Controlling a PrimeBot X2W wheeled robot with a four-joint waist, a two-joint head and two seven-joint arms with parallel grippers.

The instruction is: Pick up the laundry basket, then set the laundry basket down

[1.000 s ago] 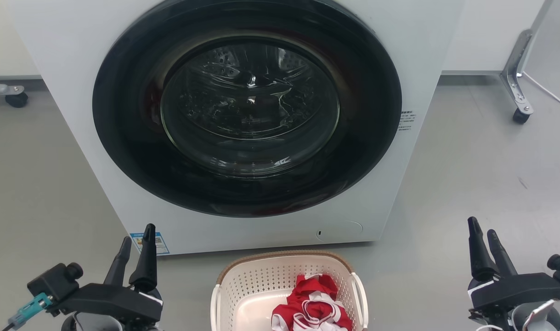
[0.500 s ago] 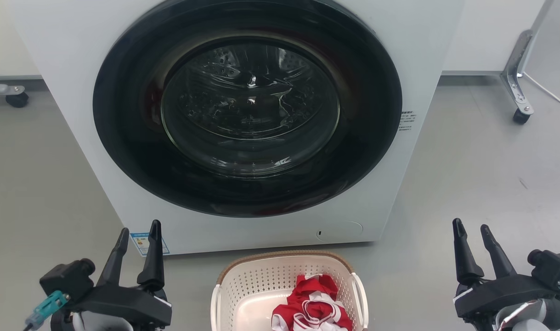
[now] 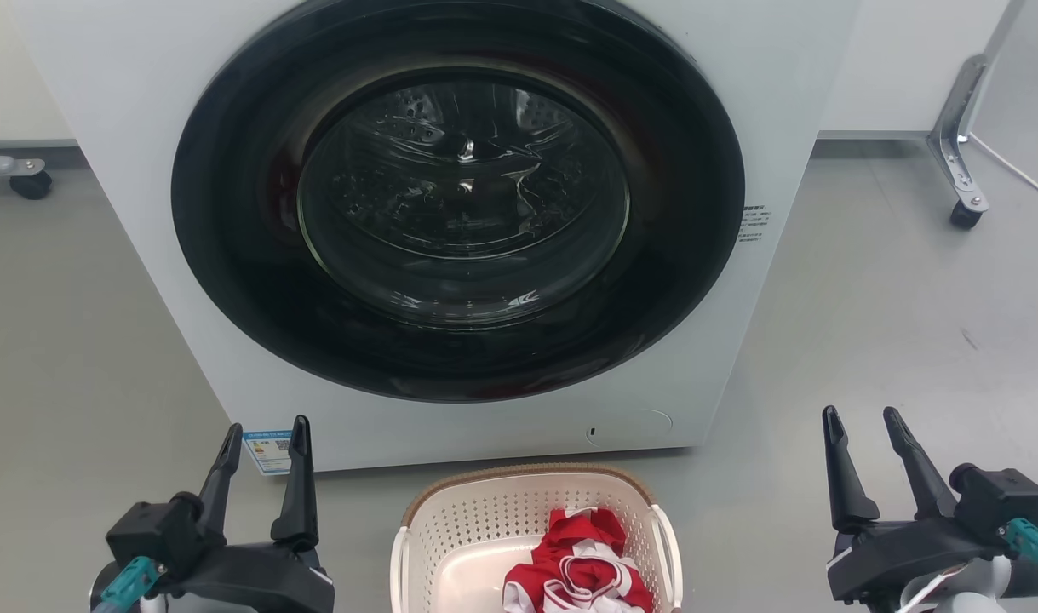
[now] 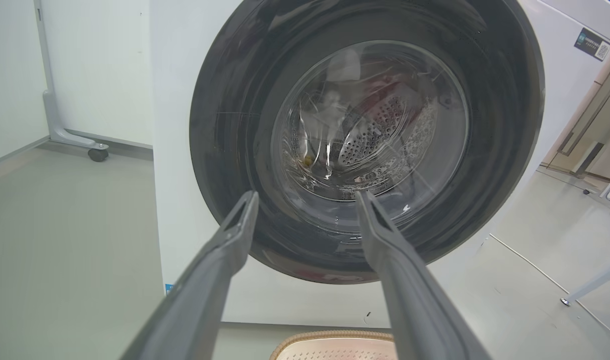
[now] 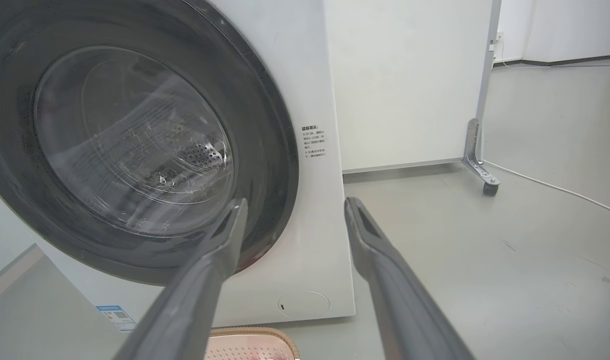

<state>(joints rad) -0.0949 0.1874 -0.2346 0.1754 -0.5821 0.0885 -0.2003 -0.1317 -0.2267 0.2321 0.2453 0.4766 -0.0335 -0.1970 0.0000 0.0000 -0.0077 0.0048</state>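
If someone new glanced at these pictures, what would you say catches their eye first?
The white washing machine with its big dark round door dominates the head view's upper middle. Below it on the grey floor sits the laundry basket holding a red-and-white garment, flanked by the left gripper and right gripper, both open.

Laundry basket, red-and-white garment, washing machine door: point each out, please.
laundry basket (image 3: 527, 468), head view, far brown rim.
red-and-white garment (image 3: 580, 545), head view, middle of the cloth.
washing machine door (image 3: 463, 196), head view, centre of glass.

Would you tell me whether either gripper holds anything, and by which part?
Nothing: the left gripper and right gripper are open, apart from the laundry basket.
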